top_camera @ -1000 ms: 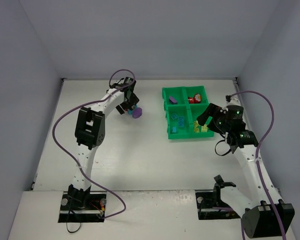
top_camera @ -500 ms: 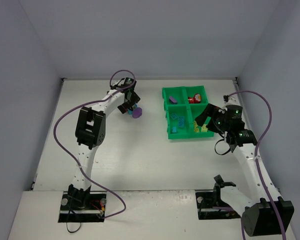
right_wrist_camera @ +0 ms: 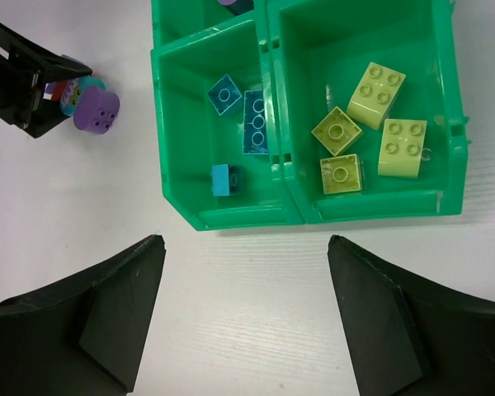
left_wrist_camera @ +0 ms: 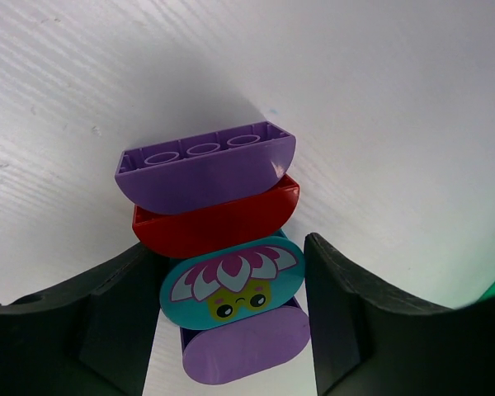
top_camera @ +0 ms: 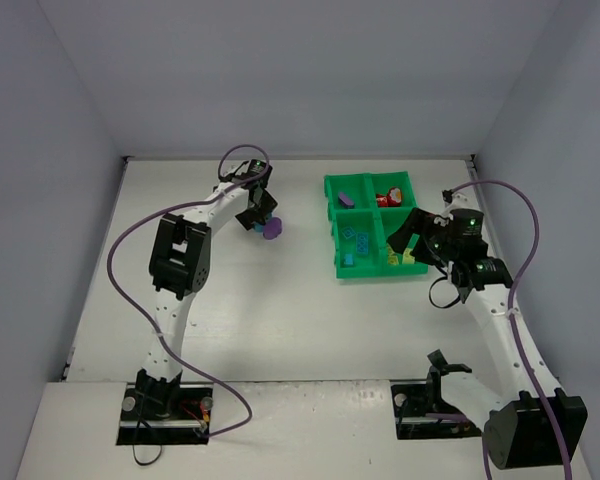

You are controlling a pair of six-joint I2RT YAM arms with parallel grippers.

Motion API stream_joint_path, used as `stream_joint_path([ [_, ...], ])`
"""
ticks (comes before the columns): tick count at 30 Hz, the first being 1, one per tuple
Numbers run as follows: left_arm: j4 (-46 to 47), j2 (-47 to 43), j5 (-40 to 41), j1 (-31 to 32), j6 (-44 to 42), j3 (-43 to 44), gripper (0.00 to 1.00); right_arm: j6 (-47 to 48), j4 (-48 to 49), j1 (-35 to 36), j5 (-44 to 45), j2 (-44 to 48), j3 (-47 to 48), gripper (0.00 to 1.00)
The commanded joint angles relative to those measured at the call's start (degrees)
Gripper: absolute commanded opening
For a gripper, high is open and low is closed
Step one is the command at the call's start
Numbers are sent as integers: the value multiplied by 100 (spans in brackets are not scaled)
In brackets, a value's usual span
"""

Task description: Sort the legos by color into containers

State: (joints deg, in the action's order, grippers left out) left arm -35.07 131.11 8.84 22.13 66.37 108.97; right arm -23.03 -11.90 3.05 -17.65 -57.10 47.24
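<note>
Squarely between left end effector (left_wrist_camera: 228, 247): legos (left_wrist_camera: 206, 177)

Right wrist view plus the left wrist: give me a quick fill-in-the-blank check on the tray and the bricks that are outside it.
1. In the tray, the yellow-green bricks number ___.
2. The blue bricks in the next compartment number ___.
3. In the brick stack at the left hand, a ___ brick sits between the purple one and the teal face piece.
4. The right hand is ___ and holds nothing.

Missing words: four; three; red; open
</note>
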Motion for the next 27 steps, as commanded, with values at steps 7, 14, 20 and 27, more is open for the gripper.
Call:
stream_joint_path([
  [7, 675, -1638, -330, 37, -563, -867, 0, 35, 654, 775, -538, -546, 575, 72],
  [14, 1906, -2800, -884, 125, -871, -1869, 0, -316, 1409, 1830, -573, -1294, 1190, 74],
  [20, 2759, -3495, -1279, 256, -687, -2670, 0, -308, 1787, 2383, -652, -2076, 1857, 74],
  [27, 3313, -3864, -1649, 362, -406, -3066, 0, -150, 2104, 2710, -573, -2692, 2315, 73],
])
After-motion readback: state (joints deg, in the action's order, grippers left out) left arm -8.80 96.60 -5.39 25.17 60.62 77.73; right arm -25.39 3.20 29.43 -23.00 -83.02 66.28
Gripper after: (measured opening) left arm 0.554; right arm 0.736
